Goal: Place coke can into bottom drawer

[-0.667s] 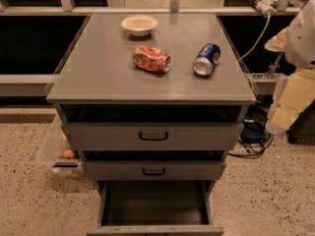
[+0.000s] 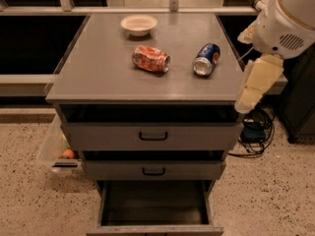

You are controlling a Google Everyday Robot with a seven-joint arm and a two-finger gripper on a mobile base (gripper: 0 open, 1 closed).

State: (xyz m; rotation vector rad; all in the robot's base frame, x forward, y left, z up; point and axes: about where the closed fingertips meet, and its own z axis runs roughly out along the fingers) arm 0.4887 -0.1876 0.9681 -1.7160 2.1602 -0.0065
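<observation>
Now the small dented red-orange coke can [image 2: 151, 59] lies on its side mid-table, with bare grey table top [image 2: 98, 77] all round it. The lowest grey metal bottom drawer [image 2: 155, 206] stands pulled out. The cream gripper [image 2: 248, 95] hangs past the table's right edge, maybe empty; I cannot tell how wide it is.

Coke can [image 2: 151, 59]: red-orange with white markings, dented, lying on its side near the middle of the cabinet top [image 2: 98, 77], its silver end turned to the right. Bottom drawer [image 2: 155, 229]: lowest of three, grey, pulled out toward the camera, with its dark interior exposed and its plain front edge at the bottom of the view. Gripper [image 2: 246, 100]: off the cabinet top's right front corner, well apart from the can.
</observation>
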